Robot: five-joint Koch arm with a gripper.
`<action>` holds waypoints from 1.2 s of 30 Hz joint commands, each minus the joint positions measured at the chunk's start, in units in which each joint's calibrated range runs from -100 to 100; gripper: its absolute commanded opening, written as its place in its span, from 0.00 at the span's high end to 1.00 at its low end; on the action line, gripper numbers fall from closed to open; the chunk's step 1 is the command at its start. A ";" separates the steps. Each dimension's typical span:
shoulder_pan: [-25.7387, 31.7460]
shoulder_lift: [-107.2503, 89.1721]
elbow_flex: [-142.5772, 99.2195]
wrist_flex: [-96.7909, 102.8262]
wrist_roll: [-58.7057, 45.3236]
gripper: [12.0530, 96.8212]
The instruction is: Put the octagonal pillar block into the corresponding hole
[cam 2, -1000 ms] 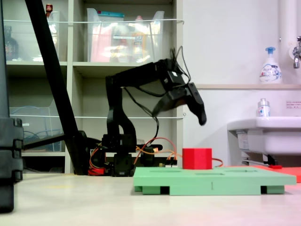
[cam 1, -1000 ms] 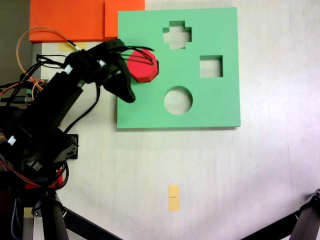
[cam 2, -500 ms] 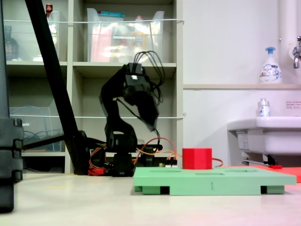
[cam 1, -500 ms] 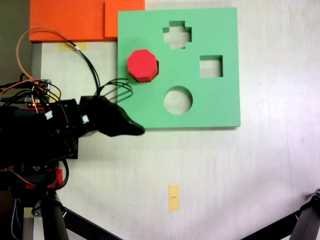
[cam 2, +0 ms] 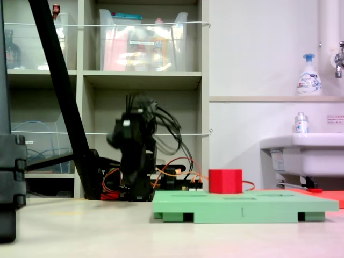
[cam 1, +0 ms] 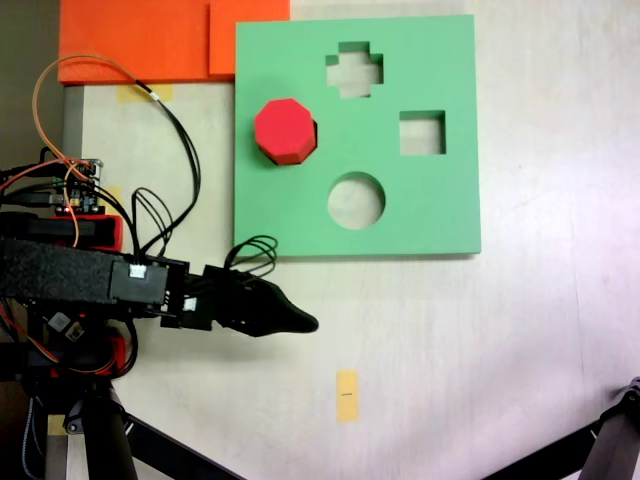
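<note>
— Below the board's lower left corner, in the top-down fixed view, the pincer (cam 1: 300, 322) hangs over bare bench (cam 1: 520, 360); only one dark tip shows, so spread or pressed together I cannot tell.

— And the block?

— The octagonal pillar block (cam 1: 285, 130) stands upright in the green foam board (cam 1: 440, 210), at the corresponding hole (cam 1: 313, 130), well apart from the pincer.

— The room?

— Shelves (cam 2: 145, 75) and a sink (cam 2: 301, 153) behind; orange sheets (cam 1: 140, 40) by the board.

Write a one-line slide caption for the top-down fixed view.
Bright red octagonal block stands at its cut-out in the green foam board; black arm's gripper sits off the board, below its lower edge.
</note>
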 commanded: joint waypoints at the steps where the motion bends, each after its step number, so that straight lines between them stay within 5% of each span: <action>1: 0.49 -0.82 -6.24 16.72 -1.71 0.36; 5: 2.05 -0.82 -25.48 37.33 -3.17 0.36; 13: 1.90 -0.82 -30.97 32.90 -5.62 0.39; 20: 1.76 -0.82 -30.97 22.59 -5.52 0.58; 36: 1.71 -0.82 -30.97 23.08 -5.47 0.57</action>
